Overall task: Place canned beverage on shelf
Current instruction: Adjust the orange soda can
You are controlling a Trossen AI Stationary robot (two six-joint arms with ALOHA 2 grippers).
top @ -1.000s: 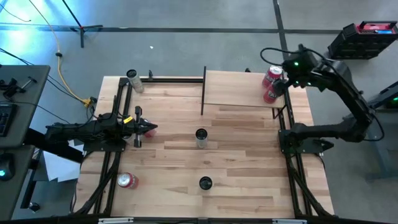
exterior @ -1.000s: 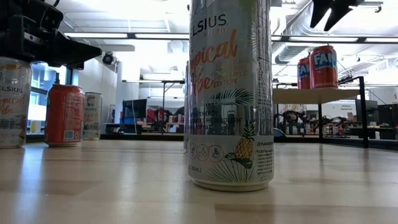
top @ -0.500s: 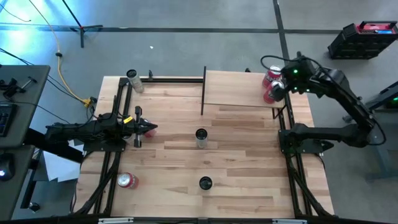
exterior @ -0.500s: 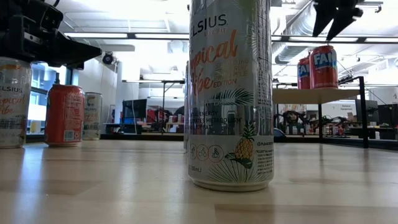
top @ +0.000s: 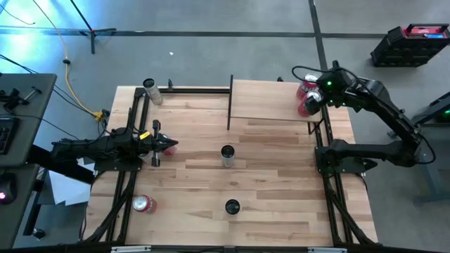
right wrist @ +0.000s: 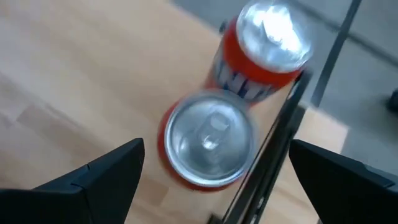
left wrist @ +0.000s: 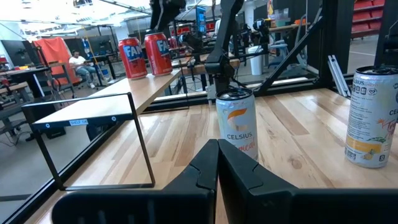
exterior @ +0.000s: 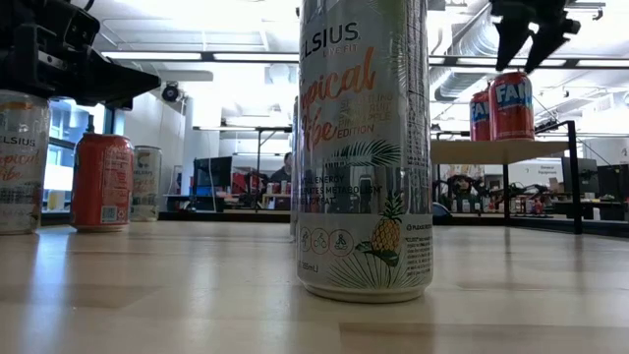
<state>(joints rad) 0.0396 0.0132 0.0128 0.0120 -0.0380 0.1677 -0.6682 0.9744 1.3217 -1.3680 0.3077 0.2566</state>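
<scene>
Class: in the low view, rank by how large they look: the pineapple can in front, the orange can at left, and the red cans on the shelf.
1. Pineapple can: by far the largest, because it is nearest the camera.
2. Orange can.
3. Red cans on the shelf: the right one looks larger than the one partly hidden behind it.
</scene>
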